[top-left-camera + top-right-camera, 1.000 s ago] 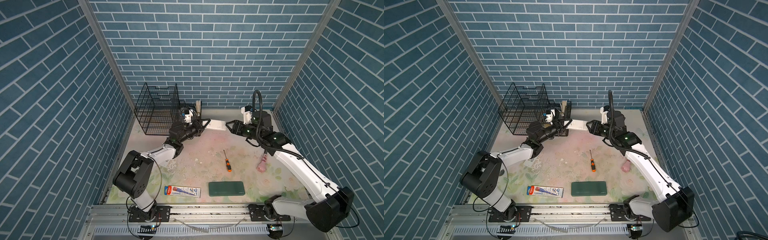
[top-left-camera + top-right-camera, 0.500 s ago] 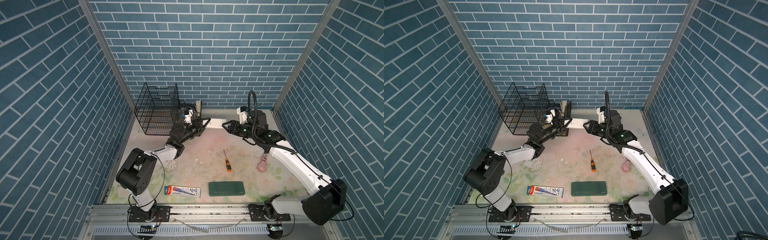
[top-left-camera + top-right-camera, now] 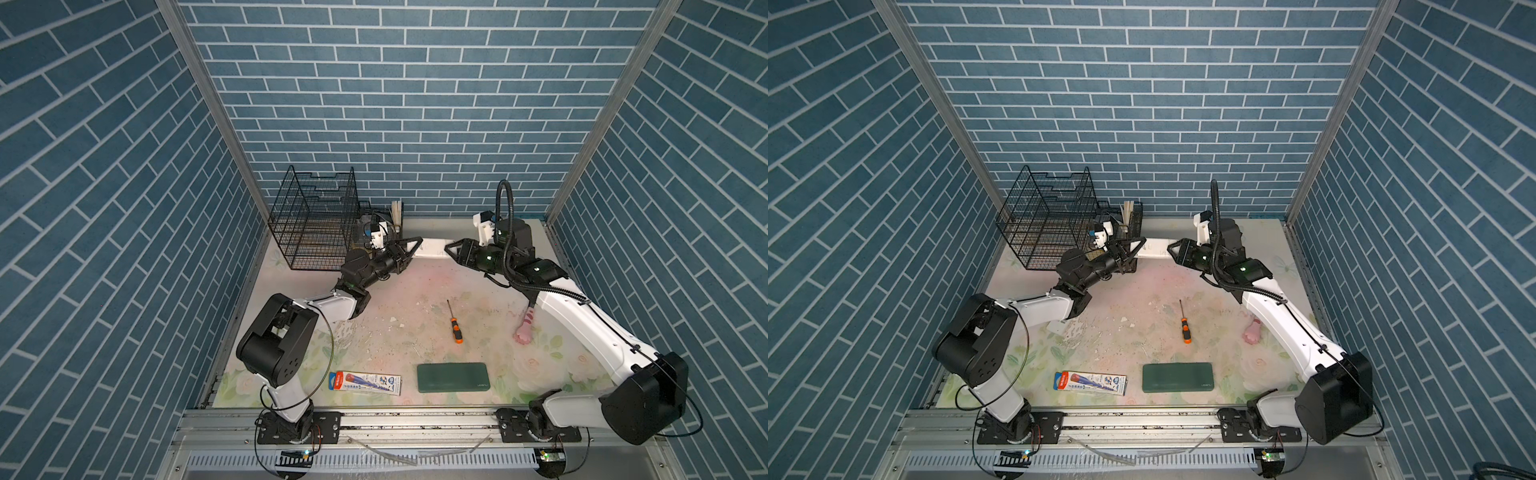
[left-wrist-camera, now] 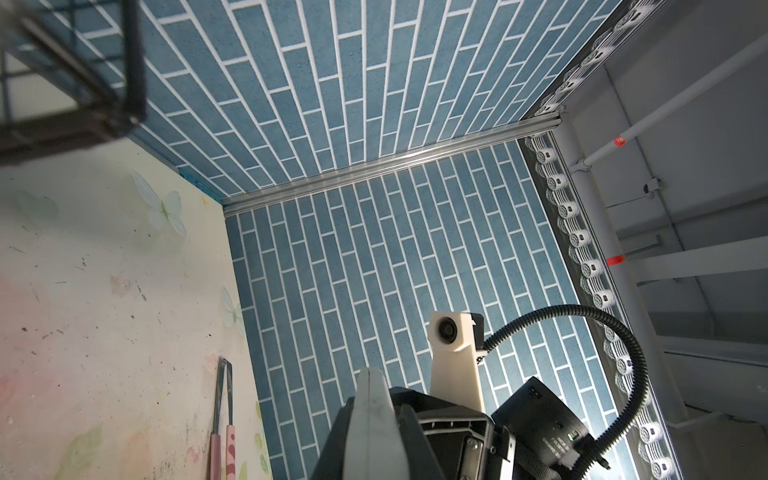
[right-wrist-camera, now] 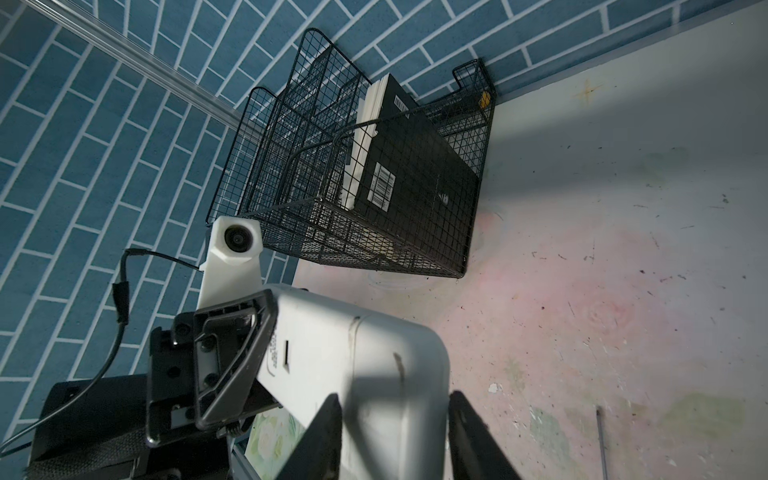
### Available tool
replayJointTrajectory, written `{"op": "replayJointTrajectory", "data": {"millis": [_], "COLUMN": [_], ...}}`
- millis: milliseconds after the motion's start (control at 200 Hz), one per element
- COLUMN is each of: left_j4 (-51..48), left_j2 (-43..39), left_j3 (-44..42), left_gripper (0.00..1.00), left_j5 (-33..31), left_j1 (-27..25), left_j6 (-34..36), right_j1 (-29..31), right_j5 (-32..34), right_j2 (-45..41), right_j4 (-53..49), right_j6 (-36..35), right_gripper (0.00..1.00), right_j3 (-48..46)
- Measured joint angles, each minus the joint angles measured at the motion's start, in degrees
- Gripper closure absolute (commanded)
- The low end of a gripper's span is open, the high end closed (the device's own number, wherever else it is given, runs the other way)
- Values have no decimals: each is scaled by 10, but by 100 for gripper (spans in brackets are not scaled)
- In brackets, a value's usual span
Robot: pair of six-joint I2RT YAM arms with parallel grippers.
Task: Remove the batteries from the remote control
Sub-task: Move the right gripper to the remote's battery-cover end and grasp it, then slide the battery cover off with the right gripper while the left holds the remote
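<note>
The white remote control hangs above the back of the table, level between the two arms. My left gripper is shut on its left end; in the left wrist view the remote shows edge-on between the fingers. My right gripper straddles the right end. In the right wrist view the remote lies between its two dark fingers, which stand open close to its sides. The batteries are hidden.
On the table lie an orange-and-black screwdriver, a dark green case, a toothpaste box and a pink tool. A black wire rack stands at the back left, right behind my left gripper.
My right gripper has moved left onto the remote's right end and its jaws have narrowed around it. The left gripper has kept its hold.
</note>
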Motion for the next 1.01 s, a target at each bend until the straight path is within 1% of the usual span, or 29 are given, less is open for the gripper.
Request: {"op": "replayJointTrajectory", "data": {"millis": [115,375,675,845,1005], "left_j4": [3,12,26,28,28], "left_j2": [3,6,14,14,14], "left_j3": [0,-2,-2,-6,-7], "left_gripper": [100,100,100,100,100], "left_j5": [-2,-13,-16,-17,-17], "left_j1": [-2,-1,-1,-1,-2], "left_j6": [-4,-15,-28,-29,-30], "right_j1": [-2,-10,-23,-30,-35], "right_j5": [-3,-10,-29,-43,-51], "right_j2": [3,3,3,2,3], "right_j4": [2,14,33,46,49], "right_j6": [4,16,26,31,34], "right_gripper": [65,74,74,71,72], "right_j3": [0,0,-11,-20,-23]}}
